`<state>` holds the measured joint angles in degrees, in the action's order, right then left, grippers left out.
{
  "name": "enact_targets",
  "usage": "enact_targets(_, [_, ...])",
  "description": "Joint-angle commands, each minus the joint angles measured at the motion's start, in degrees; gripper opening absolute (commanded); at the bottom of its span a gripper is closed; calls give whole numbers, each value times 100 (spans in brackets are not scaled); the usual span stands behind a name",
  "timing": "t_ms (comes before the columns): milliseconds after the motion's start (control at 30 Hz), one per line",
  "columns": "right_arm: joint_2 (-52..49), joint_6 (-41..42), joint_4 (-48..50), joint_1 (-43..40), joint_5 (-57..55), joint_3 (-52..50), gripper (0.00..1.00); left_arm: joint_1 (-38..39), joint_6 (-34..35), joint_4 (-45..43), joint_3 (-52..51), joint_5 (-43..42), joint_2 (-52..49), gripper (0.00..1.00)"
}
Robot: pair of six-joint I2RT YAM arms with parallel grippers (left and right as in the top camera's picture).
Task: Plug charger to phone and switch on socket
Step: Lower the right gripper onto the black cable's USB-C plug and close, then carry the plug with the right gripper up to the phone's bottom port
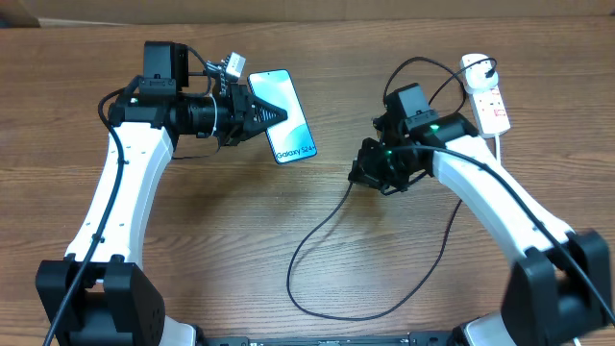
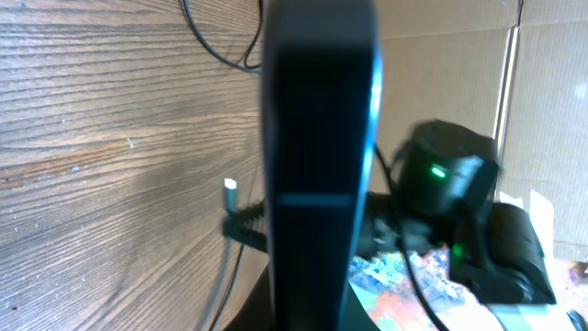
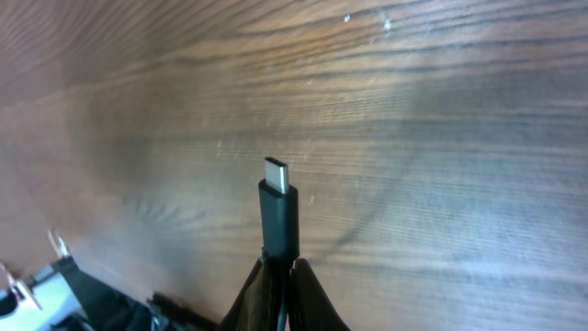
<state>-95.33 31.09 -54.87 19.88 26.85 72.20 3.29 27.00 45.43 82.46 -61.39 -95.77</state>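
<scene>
- The left gripper [image 1: 272, 114] is closed tight on one long side of the slim phone with the light blue screen and dark frame [image 1: 282, 116].
- The phone is over the top middle of the brown wooden table [image 1: 221, 240]. Its screen faces up at the overhead camera, and the dark words are at its lower end.
- In the left wrist view the phone [image 2: 318, 138] looks like a dark upright bar, because only its thin edge shows.
- The phone is held up clear of the table.
- The right gripper [image 1: 357, 173] is to the right of the phone, well apart from it. Its fingers [image 3: 303, 299] are closed on the small black tip of the long thin black charger cable [image 1: 322, 223].
- In the right wrist view the tip [image 3: 278, 207] sticks straight out past the fingers. Its small metal end is bare, with the wood behind it.
- In the left wrist view the metal end [image 2: 230, 188] points up alongside the phone, but there is a gap between them. It is not plugged in.
- The cable makes a big loop on the table near the front edge.
- The small white power strip with red marks [image 1: 488, 99] lies at the top right. A white plug [image 1: 478, 69] sits in its far end.
- A thick white lead [image 1: 502, 149] comes out of the strip's near end.
- I cannot tell if the switch is on.
</scene>
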Motion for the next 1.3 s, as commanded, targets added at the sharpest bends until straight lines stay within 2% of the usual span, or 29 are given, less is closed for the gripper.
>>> enact_targets(0, [706, -525, -262, -2, 170, -9, 4, -39, 24, -44, 170, -166, 31, 4])
enact_targets(167, [1340, -911, -763, 50, 284, -9, 4, -50, 70, -199, 170, -170, 31, 4])
enact_targets(400, [1722, -911, -1078, 321, 354, -13, 4, -221, 839, -643, 170, -444, 31, 4])
enact_targets(700, [1722, -1495, -61, 682, 2632, -13, 4, -369, 1587, -1539, 170, -1775, 31, 4])
enact_targets(1033, [1722, -1482, 649, 754, 3639, -13, 4, -363, 1674, -1716, 170, -2605, 31, 4])
enact_targets(1267, [1722, -1434, 833, 754, 3941, -13, 4, -363, 1676, -1692, 170, -2855, 31, 5])
